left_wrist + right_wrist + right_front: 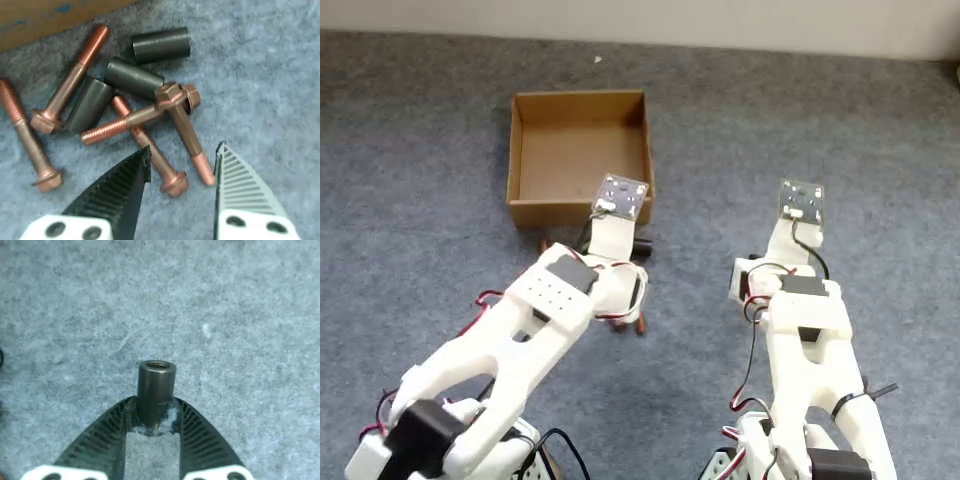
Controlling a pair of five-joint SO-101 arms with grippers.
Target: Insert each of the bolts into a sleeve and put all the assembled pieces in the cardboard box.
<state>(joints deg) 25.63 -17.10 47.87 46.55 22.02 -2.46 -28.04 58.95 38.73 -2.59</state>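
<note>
Jaws of the left gripper stand open over 5 bolts and 3 sleeves, heaped at 6 o'clock of the box; the right gripper clamps a 4th sleeve, well apart at the heap's 3 o'clock. Best, I judge, to take the top bolt near its head, leaving the shank free, then lift straight so crossed neighbours stay put

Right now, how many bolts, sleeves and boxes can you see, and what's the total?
Copper bolts: 5
Dark sleeves: 4, one of them held in the right gripper
Cardboard box: 1
Total: 10
</note>
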